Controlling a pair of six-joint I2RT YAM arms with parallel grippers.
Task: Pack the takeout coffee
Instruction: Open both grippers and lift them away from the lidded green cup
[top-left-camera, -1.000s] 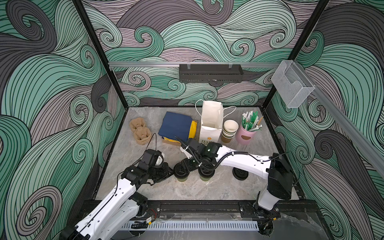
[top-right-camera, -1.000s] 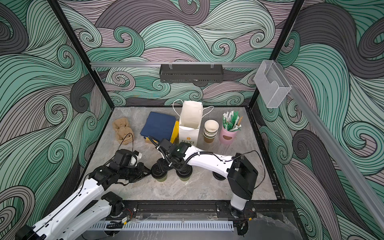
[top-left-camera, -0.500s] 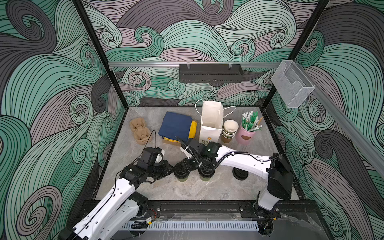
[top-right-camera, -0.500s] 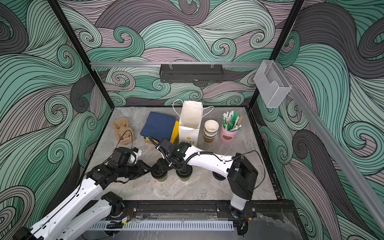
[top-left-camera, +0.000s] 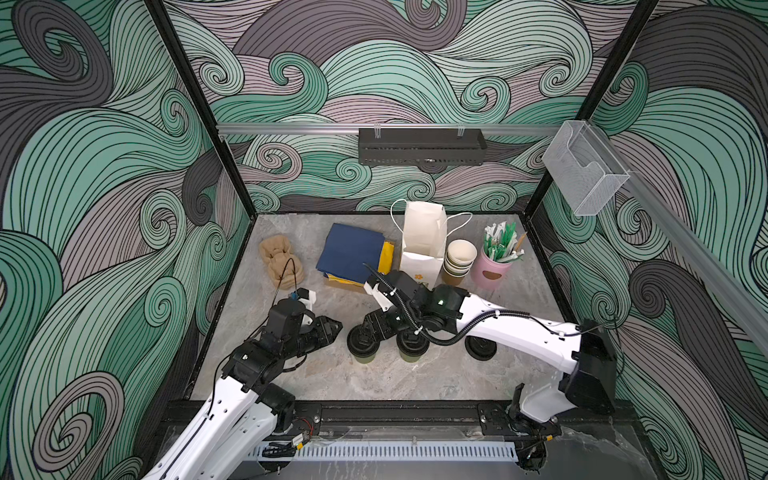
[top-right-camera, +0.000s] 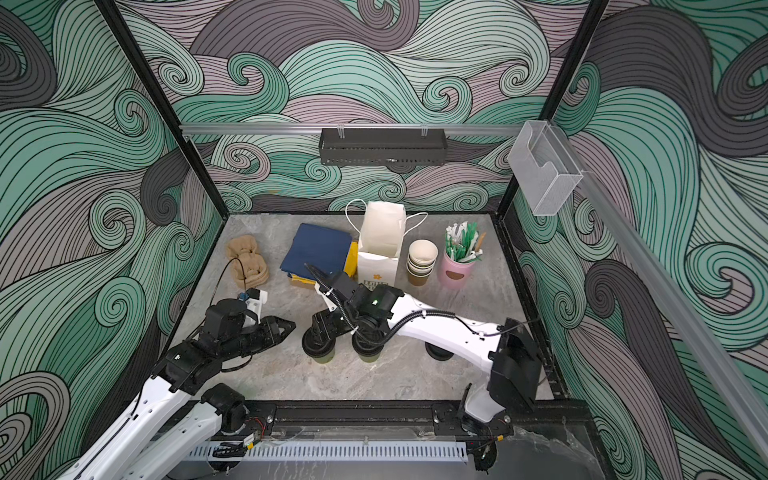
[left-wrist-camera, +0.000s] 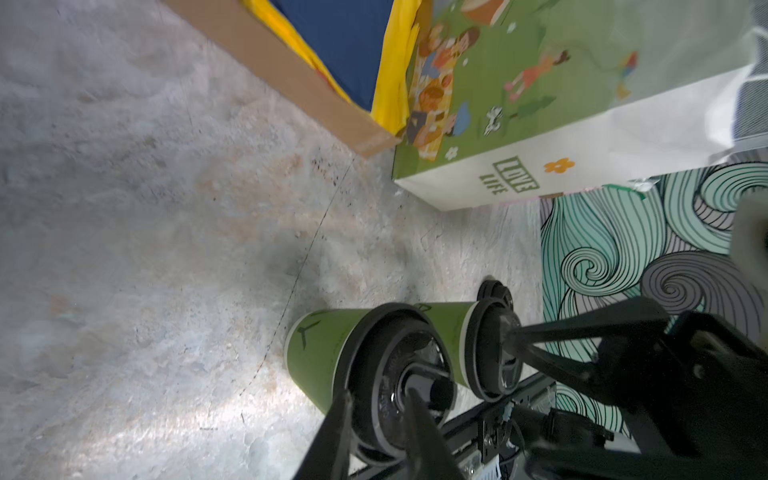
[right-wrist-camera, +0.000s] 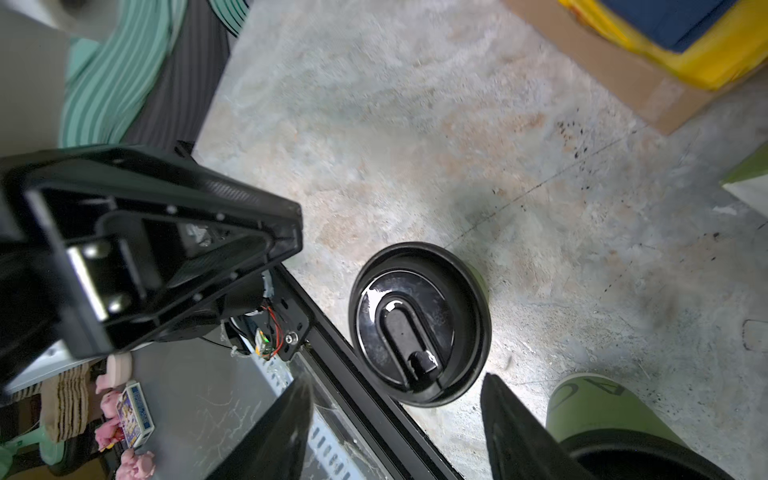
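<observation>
My left end effector (left-wrist-camera: 376, 392), jaws narrowly apart, beside a lidded cup (top-left-camera: 360, 347); my right end effector (right-wrist-camera: 392, 378), jaws wide, above it.

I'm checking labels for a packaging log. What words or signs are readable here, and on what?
"LOVE LIFE": on the white paper bag, beside an orange flower.
"AC", partly cut off: on the side of one takeout coffee cup.
Three-bladed mark, no words legible: on the second takeout coffee cup.
Print on the blue box: too blurred.

Top views: high at the front, angled down over the whole table (top-left-camera: 374, 386); nearly identical.
Left wrist: low, close, facing lidded cups (left-wrist-camera: 320, 353).
Right wrist: close overhead, same cups.
</observation>
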